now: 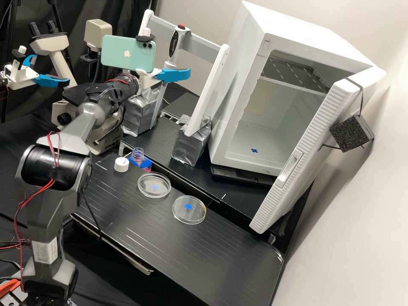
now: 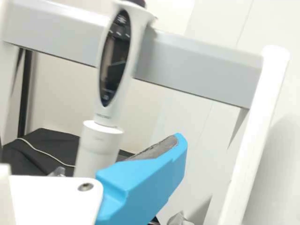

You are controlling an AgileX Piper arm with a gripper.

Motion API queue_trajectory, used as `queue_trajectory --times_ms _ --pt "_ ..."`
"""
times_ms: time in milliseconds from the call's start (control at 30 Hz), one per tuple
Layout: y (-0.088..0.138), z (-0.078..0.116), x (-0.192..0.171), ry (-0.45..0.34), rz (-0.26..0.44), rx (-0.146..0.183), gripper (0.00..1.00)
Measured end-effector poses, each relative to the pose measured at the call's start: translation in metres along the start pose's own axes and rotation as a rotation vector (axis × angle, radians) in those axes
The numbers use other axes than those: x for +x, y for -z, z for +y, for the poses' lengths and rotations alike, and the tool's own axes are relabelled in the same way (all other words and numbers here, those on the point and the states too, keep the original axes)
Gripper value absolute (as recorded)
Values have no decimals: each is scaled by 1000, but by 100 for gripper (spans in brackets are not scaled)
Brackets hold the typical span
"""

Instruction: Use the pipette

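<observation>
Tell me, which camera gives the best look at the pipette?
The wrist view: the pipette is large there, its dark oval display turned toward the camera, though its top is cut off. The high view shows it smaller, on the rack, including its red top.

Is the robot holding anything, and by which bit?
Nothing: its fingers are open, and the pipette hangs on its stand.

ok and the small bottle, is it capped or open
Open: the neck of the bottle is bare, and a white cap sits beside it on the bench.
</observation>
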Motion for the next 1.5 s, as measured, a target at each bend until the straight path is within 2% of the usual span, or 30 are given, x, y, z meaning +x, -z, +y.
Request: queue_trajectory --times_ms 67,167,200,467,667,800,1500 --pt "-4 2 4 -3 -16 23 100" --pt "-7 6 7 -11 -26 34 100" --pt "-8 7 7 -12 -27 34 0" --pt "-12 9 8 -10 -29 78 0" --pt "-11 9 8 -13 -21 67 0" --pt "-10 12 6 -16 -15 83 0" --pt "-12 8 6 -5 -21 80 0"
